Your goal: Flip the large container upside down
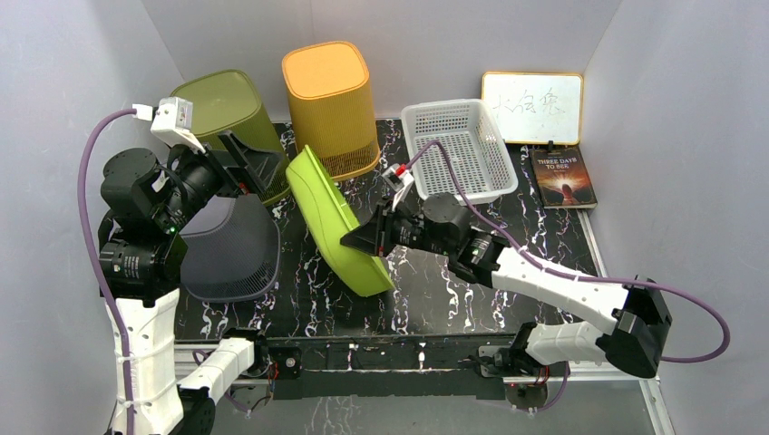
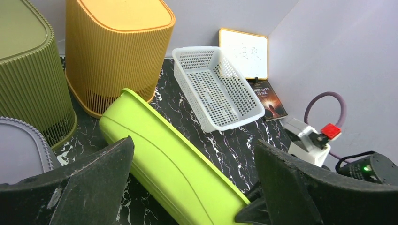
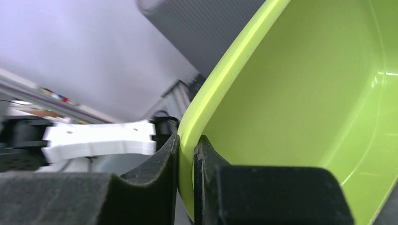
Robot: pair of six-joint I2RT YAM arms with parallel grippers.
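Since all else is carried by it, surface (image 1: 435,290): black with white marbling, enclosed by pale walls on three sides.
Large container (image 1: 340,222) (image 2: 173,159) (image 3: 305,93): lime green, long and shallow. It is tipped up on one long side in the middle of the surface, between the grey bin and the right arm, with its far end just in front of the orange bin.
Orange bin (image 1: 331,104) (image 2: 112,47): ribbed, set at the back with a flat closed face on top.
Olive bin (image 1: 231,118) (image 2: 23,70): ribbed, placed left of the orange bin with its closed face on top.
Grey bin (image 1: 231,249) (image 2: 19,145): found at the left, partly hidden by the left arm.
White basket (image 1: 458,145) (image 2: 216,89): perforated and open side up, right of the orange bin.
Whiteboard (image 1: 532,107) (image 2: 244,51): leaned against the back wall, with faint marks on it.
Book (image 1: 564,178) (image 2: 269,98): laid flat in front of the whiteboard.
Right gripper (image 1: 363,237) (image 3: 186,145): pinched onto the container's rim — one finger is seen inside the hollow and one outside.
Left gripper (image 1: 258,168) (image 2: 192,143): held beside the olive bin with its fingers spread wide — nothing is held between them.
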